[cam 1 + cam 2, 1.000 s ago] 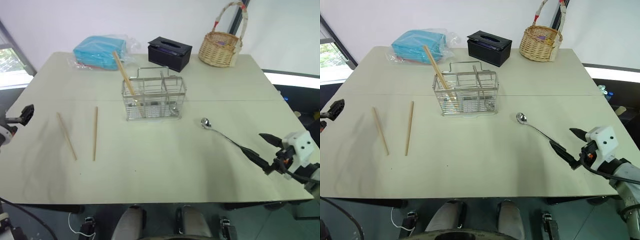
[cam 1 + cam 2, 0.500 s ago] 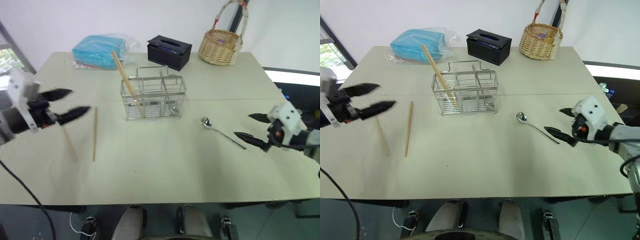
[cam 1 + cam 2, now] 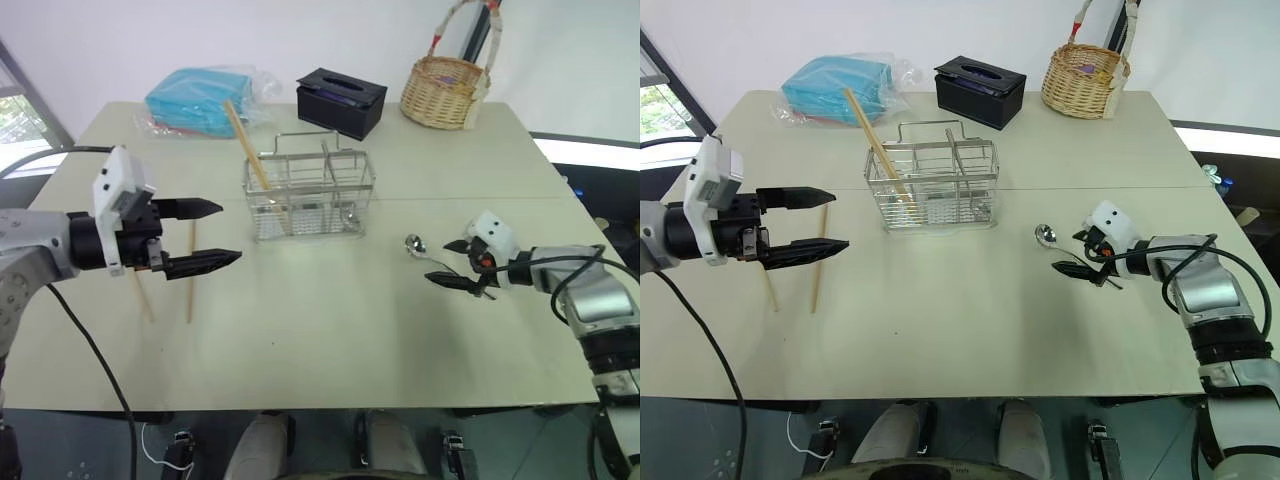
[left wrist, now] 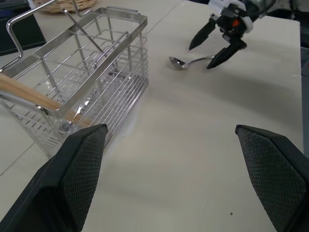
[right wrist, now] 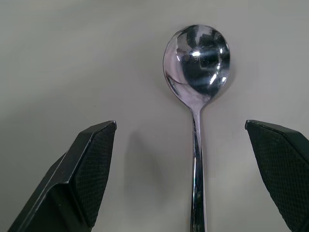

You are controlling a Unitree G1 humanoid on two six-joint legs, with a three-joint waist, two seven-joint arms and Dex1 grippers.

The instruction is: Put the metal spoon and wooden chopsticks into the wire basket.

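Left eye view: right pincer spread wide, low over the table near its right edge, straddling the handle of the metal spoon, which lies flat right of the wire basket, bowl toward the basket. Nothing pinched yet. Step in hand, as I read it: spoon pickup. Next move calls for dropping the last bit and closing across the thin handle; it's slim and flat on the surface, so a slip looks likely. Left pincer also spread and empty, hovering above two wooden chopsticks lying loose toward the left edge; two more sticks already lean in the basket's left compartment. Behind the basket, toward the far edge: blue bag, black tissue box, wicker basket.

Right eye view: same layout, nothing new.

Left wrist view: looks across the table at basket mesh, dividers and the leaning sticks' lower ends, plus the other pincer over the spoon. Loose chopsticks sit outside this framing.

Right wrist view: spoon bowl close up, handle running between the two fingers, roughly centred. Height above the handle is hard to judge here.
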